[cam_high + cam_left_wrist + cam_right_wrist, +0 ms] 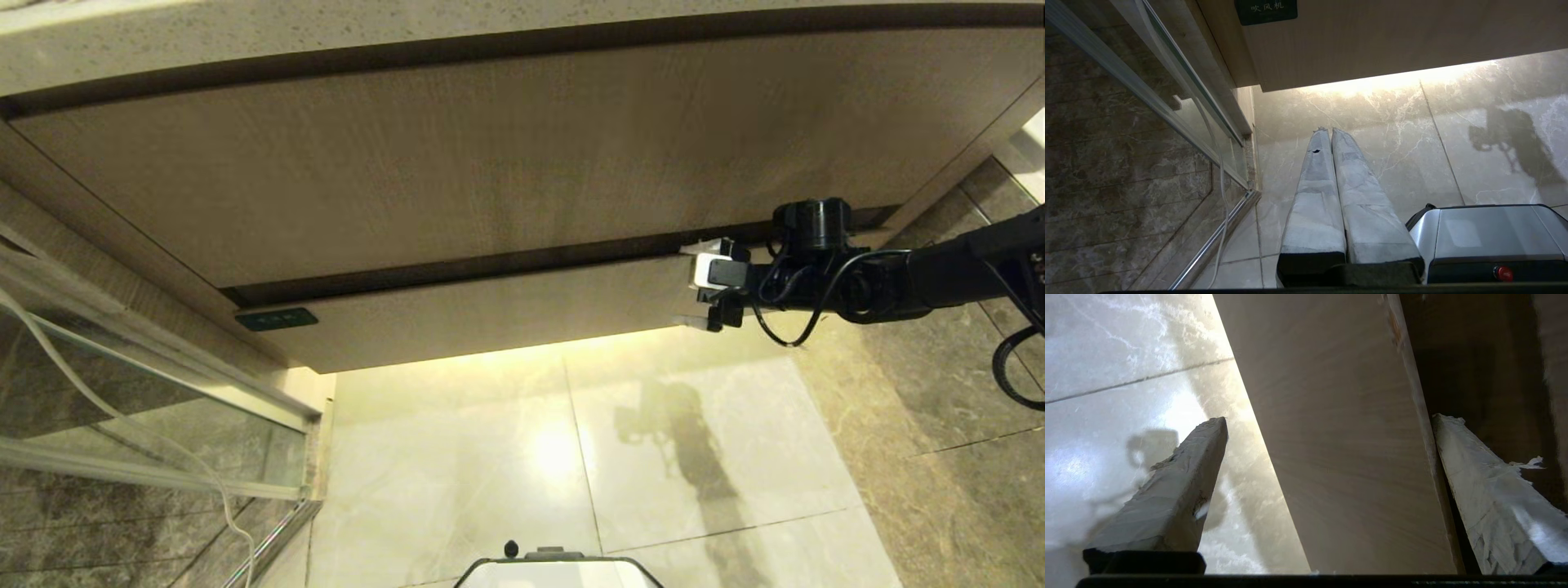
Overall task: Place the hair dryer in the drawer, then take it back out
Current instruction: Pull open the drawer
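The drawer (490,314) is closed, low under the taller panel (457,163), with its black label (276,318) at 9 o'clock. The right gripper (694,284) is at the drawer's 3 o'clock end, wide open and holding nothing – one finger (1486,490) in the dark gap above the front, the other before it. The front looks stiff and smooth, probably best pulled by this top edge. The hair dryer is not visible anywhere. The left gripper (1331,134) hangs closed and empty over the floor (571,457).

This looks like a bathroom. A speckled stone worktop (245,41) tops a wall-hung wood-grain vanity with a drawer (490,314). Glossy marble floor tiles (571,457) and a glass shower partition (122,392) in a metal frame adjoin it.
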### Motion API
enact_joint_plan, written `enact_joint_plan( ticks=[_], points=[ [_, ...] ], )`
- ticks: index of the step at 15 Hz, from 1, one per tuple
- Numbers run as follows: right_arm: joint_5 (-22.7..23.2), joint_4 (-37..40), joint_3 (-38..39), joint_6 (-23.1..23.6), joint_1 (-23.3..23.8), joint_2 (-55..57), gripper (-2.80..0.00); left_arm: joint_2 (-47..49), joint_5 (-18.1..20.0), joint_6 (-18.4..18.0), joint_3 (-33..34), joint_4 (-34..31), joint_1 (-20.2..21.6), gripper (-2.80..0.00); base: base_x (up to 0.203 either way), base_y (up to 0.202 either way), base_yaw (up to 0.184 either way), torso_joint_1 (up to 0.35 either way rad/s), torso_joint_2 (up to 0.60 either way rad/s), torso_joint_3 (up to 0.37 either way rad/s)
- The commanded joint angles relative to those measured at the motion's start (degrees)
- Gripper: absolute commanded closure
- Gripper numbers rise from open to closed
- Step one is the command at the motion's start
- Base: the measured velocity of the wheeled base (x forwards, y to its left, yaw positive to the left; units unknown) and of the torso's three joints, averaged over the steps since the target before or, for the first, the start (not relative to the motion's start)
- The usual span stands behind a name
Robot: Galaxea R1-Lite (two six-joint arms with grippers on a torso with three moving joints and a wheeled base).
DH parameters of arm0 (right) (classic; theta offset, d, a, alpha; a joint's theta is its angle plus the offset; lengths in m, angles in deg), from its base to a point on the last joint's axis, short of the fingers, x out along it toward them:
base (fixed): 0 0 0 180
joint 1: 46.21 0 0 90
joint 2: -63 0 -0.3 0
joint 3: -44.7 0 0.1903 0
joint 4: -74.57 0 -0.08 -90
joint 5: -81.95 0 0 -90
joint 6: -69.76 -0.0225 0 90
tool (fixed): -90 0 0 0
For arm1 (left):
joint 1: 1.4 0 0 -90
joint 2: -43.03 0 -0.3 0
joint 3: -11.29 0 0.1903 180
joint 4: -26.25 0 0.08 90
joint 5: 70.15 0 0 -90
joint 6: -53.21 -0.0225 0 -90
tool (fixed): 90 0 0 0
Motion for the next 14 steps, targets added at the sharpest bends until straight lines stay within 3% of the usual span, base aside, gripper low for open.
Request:
enact_joint_plan(
  ticks=[1, 9, 14],
  points=[
    [0.2, -0.49, 0.23, 0.5, -0.09, -0.16, -2.8, 0.0, -0.02, -0.02, 0.09, 0.01, 0.0, 0.0, 0.0, 0.0, 0.0, 0.0, 0.0, 0.0],
    [0.12, -0.2, 2.96, 0.29, -0.09, -2.45, -2.8, 0.0, -0.02, -0.02, 0.02, 0.01, 0.0, 0.0, 0.0, 0.0, 0.0, 0.0, 0.0, 0.0],
    [0.33, 0.02, 16.4, -3.8, 0.1, -10.89, -2.8, 0.0, -0.02, -0.02, 0.09, 0.01, 0.0, 0.0, 0.0, 0.0, 0.0, 0.0, 0.0, 0.0]
  ],
)
